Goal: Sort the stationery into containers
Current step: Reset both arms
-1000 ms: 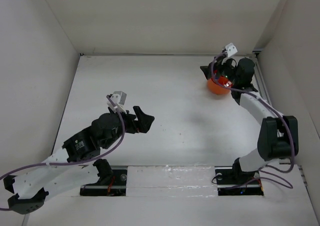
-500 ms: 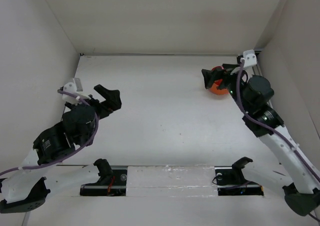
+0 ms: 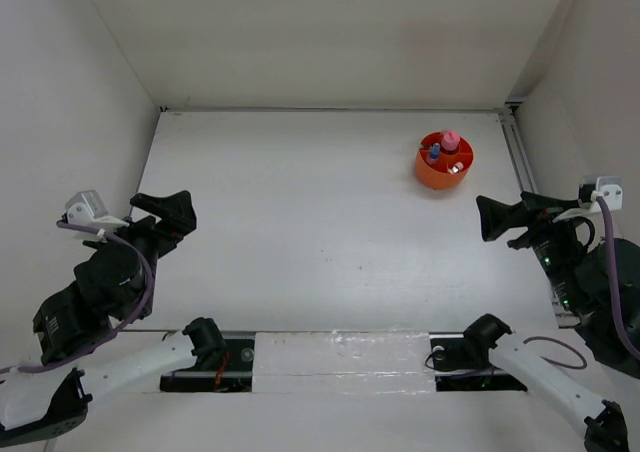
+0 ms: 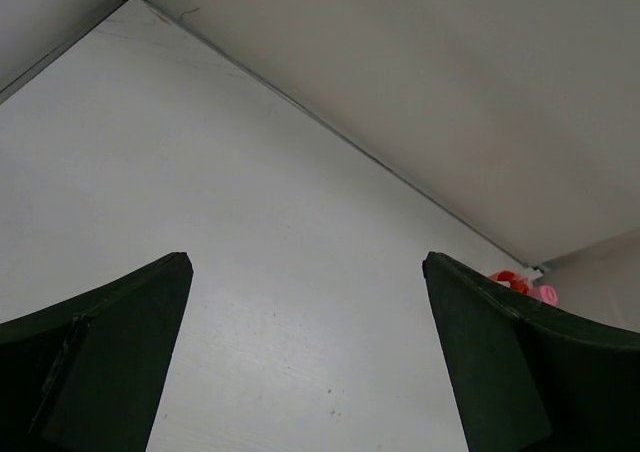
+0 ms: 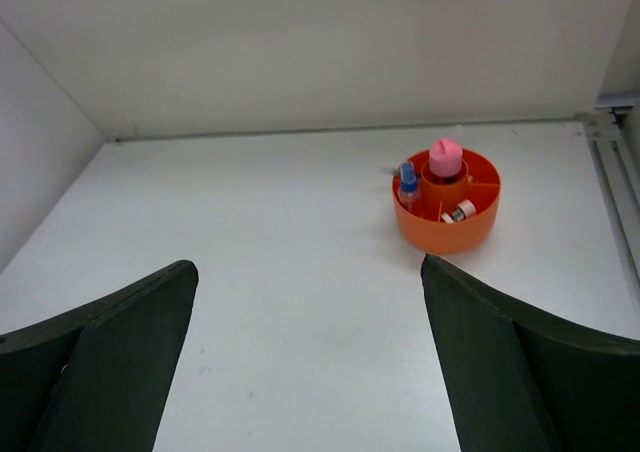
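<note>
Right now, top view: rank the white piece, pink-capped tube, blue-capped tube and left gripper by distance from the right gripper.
1. white piece: in the orange tub, in the compartment on the side facing the right gripper.
2. pink-capped tube, at the tub's centre, and blue-capped tube, on its left side: too close to call.
3. left gripper: far off on the left side.

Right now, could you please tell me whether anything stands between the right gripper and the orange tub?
Nothing visible does. Only bare table lies between the open right gripper and the orange tub, which sits toward the far right corner and holds a pink-capped tube and a blue-capped tube.
</note>
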